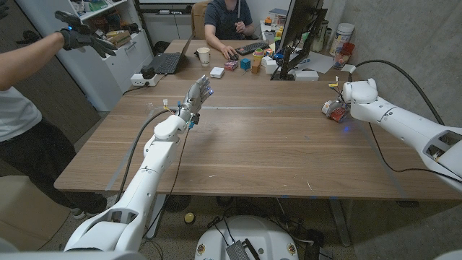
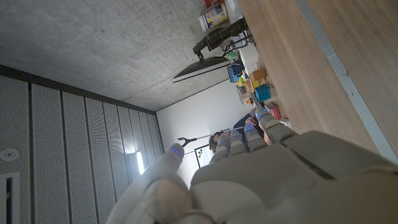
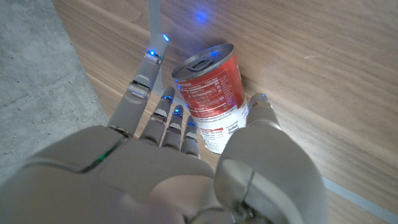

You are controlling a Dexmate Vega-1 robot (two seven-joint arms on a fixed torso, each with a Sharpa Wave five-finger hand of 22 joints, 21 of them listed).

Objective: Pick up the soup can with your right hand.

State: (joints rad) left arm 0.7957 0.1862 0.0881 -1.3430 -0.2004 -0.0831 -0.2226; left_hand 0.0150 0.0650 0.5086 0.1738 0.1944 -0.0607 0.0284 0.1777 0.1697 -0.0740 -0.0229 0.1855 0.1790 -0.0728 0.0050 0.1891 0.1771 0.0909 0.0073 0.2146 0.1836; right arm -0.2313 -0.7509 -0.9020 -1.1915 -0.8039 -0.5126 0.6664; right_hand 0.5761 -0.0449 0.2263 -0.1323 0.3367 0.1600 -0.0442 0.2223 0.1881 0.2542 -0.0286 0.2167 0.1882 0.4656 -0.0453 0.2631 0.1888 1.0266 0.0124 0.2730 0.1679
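Soup can (image 3: 210, 93): a red can with a white label and a pull-tab lid; in the head view (image 1: 334, 108) it sits near the far right part of the surface, tucked under the right wrist. Whether it rests on the wood or is lifted off it, I cannot tell.
Right robot hand (image 3: 186, 140): open around the soup can, its fingers (image 3: 140, 87) along one side and the thumb (image 3: 264, 134) on the other, so the can is between them but not yet gripped. In the head view (image 1: 345, 107) the white arm comes in from the right edge, with a black cable arcing above it.
Left robot hand (image 1: 195, 97): raised above the left middle of the surface with its fingers apart and holding nothing; the left wrist view (image 2: 249, 180) looks along its back toward the ceiling.
Surface (image 1: 253, 152): a wooden top with a pale strip running across its far part.
Seated person (image 1: 227, 22): behind the far edge, one hand on a mouse beside a keyboard (image 1: 251, 48), with a paper cup (image 1: 203, 55) and a laptop (image 1: 167, 63) beside.
Monitor (image 1: 299, 29): dark, standing at the far right.
Standing person (image 1: 22, 108): at the picture's left edge, white shirt, an arm stretched out in a black glove (image 1: 83, 36).
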